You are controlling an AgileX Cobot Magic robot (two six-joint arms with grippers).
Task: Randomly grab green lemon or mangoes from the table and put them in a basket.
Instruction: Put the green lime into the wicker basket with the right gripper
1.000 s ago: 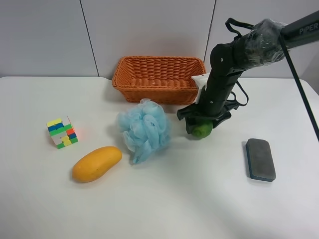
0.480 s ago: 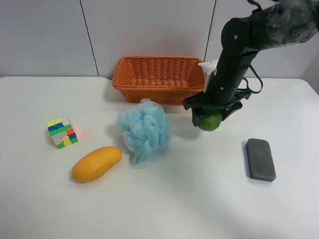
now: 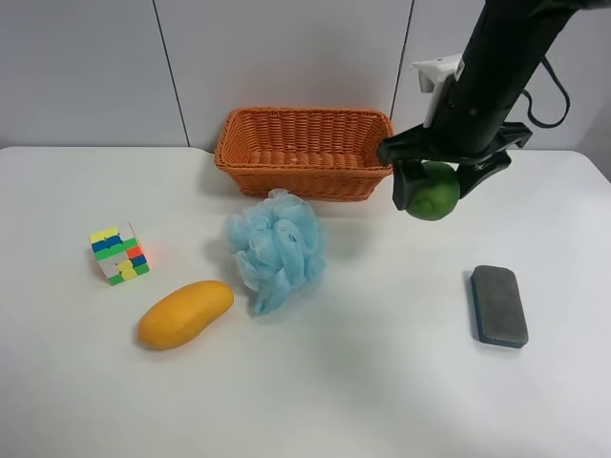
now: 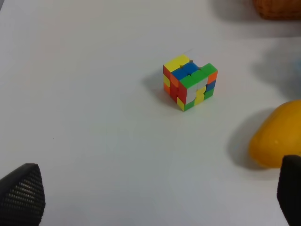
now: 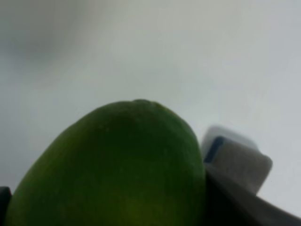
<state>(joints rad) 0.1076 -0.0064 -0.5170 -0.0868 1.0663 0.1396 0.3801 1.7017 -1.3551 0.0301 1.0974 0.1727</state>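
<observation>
The glossy, round green lemon [image 3: 434, 198] is clamped between the black jaws of the right gripper [image 3: 437, 186], which are closed against its sides. It is held in the air, clear of the smooth white table [image 3: 363, 382]. The woven wicker basket [image 3: 286, 176], rectangular with flared sides, is seen just to one side of these jaws. The left gripper [image 4: 155, 190] is spread wide and holds nothing; the smooth oval mango [image 4: 277, 134] is seen close by one of its jaws, and a multicoloured cube [image 4: 190, 80] ahead of the gap.
</observation>
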